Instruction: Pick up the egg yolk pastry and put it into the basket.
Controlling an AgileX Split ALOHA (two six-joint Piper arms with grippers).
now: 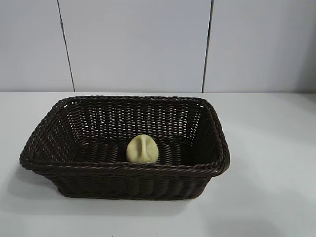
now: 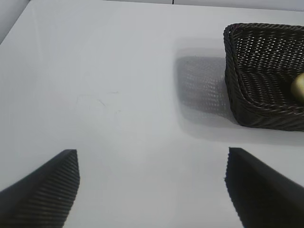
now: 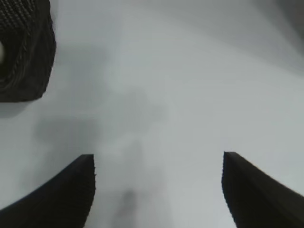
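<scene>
The egg yolk pastry [image 1: 142, 149], a small pale yellow bun with a crease on top, rests inside the basket [image 1: 54, 111] near its front wall. The basket is dark brown wicker and stands mid-table. In the left wrist view a sliver of the egg yolk pastry [image 2: 299, 88] shows inside the basket [image 2: 251, 71]. My left gripper [image 2: 153, 159] hangs open over bare table, well apart from the basket. My right gripper [image 3: 158, 161] is open too, over bare table, with a corner of the basket [image 3: 28, 57] off to one side. Neither arm appears in the exterior view.
The white table [image 1: 266, 187] spreads around the basket on all sides. A pale panelled wall [image 1: 138, 44] stands behind it.
</scene>
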